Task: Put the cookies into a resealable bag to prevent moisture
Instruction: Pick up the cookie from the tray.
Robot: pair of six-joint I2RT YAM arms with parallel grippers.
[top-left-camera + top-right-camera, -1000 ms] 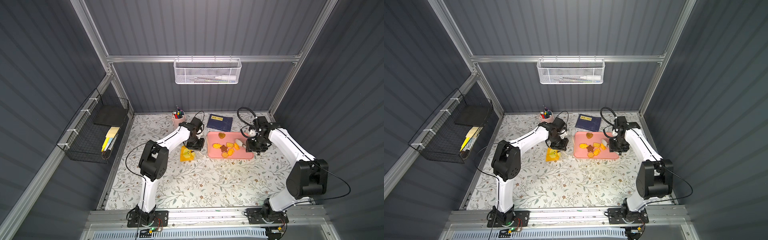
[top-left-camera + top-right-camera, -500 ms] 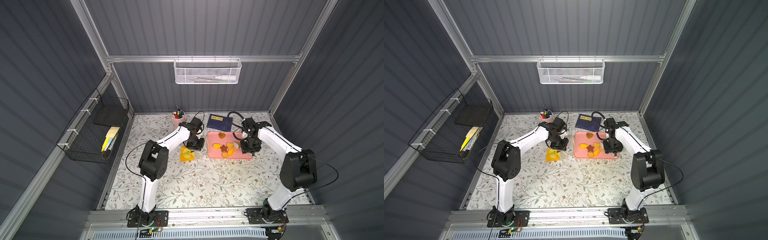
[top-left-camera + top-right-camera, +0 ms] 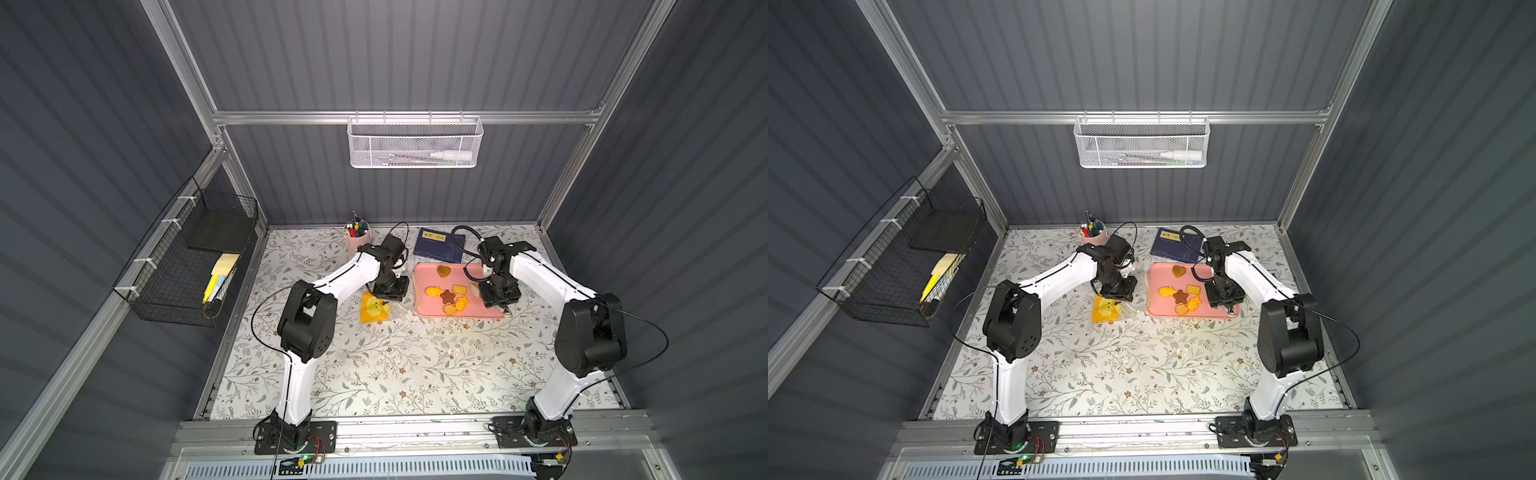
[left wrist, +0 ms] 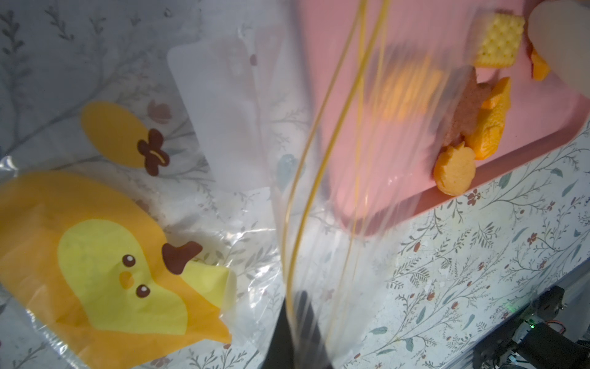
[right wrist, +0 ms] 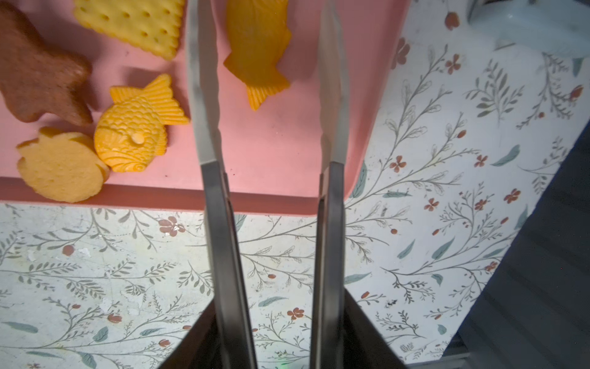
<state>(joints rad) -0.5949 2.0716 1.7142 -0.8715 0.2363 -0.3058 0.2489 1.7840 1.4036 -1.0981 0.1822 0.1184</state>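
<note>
While the jaws of the left gripper (image 4: pixel 300 303) clenched the one resealable bag (image 4: pixel 223 127), those of the right gripper (image 5: pixel 267 12) gaped around one fish cookie (image 5: pixel 255 57), six other cookies (image 3: pixel 448 296) outside them.

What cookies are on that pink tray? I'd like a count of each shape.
Heart cookie: 1
Brown star cookie: 1
Square cracker: 1
Fish cookies: 3
Rounded wavy-edged cookie: 1
Total: 7, all on the pink tray
</note>
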